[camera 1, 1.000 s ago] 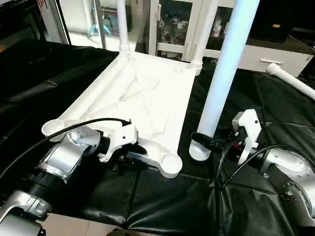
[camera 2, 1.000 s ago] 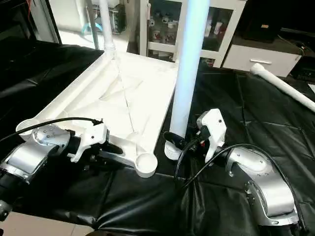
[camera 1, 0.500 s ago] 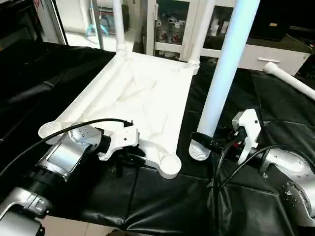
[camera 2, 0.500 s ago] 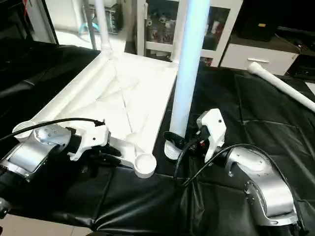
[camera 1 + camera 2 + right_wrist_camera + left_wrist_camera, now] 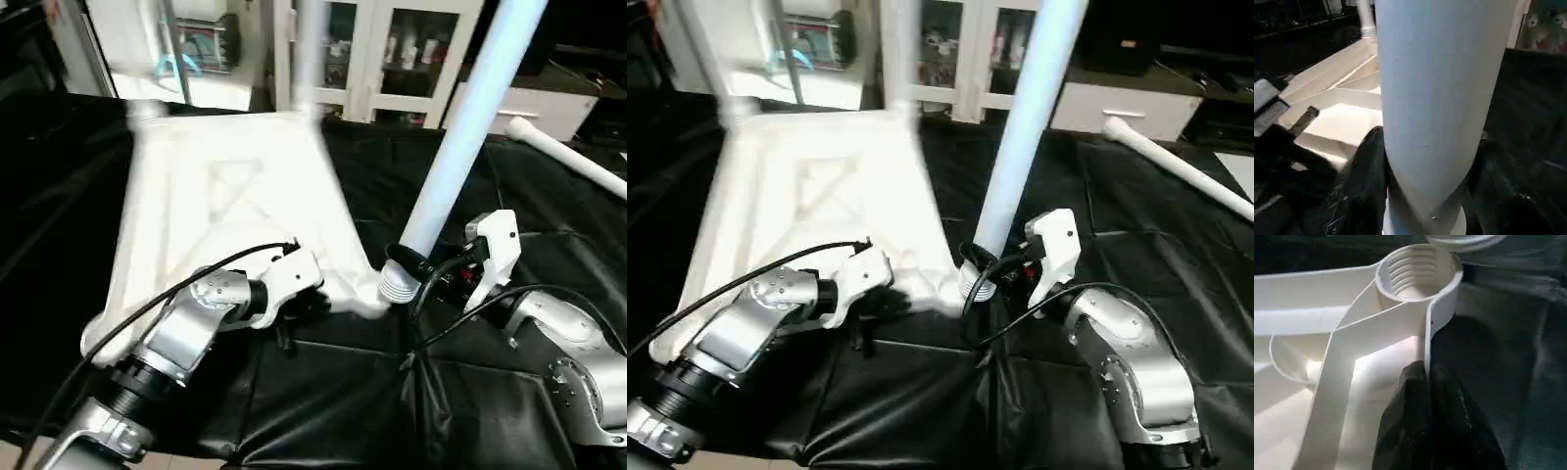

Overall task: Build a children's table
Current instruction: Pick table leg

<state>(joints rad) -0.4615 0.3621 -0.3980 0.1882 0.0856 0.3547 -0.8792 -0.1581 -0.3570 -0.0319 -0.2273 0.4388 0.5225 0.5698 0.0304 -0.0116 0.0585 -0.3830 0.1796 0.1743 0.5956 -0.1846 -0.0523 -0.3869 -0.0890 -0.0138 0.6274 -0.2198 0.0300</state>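
L gripper (image 5: 1427, 396) was clamped on the tabletop (image 5: 225, 196) rim, fingers (image 5: 1400, 431) pinched either side of the thin edge wall just below a corner socket (image 5: 1418, 271). Socket was empty, ribbed inside, w/ the near corner of the top right by it. L forearm (image 5: 186, 333) came in from the bottom-left, cable looped over it.

Tabletop lay underside up on the black sheet (image 5: 323, 392), X ribs showing; it looked smeared in both head views, so exact edges hard to call. At its far end two legs (image 5: 312, 54) stood upright in the far corner sockets, tops cut off by frame.

R of that: third leg (image 5: 460, 147), held by the R gripper (image 5: 431, 269) near its ribbed end (image 5: 395, 284). Fingers (image 5: 1359, 181) sat both sides of the tube, closed around it. Leg was tilted, top leaning away to the right, ribbed end just beside the near-right corner of the top and above the sheet; couldn't tell if touching.

Far right: fourth leg (image 5: 563, 152) lying flat on the sheet, well apart from the rest. Cabinets (image 5: 392, 59) w/ glass doors behind the bench.
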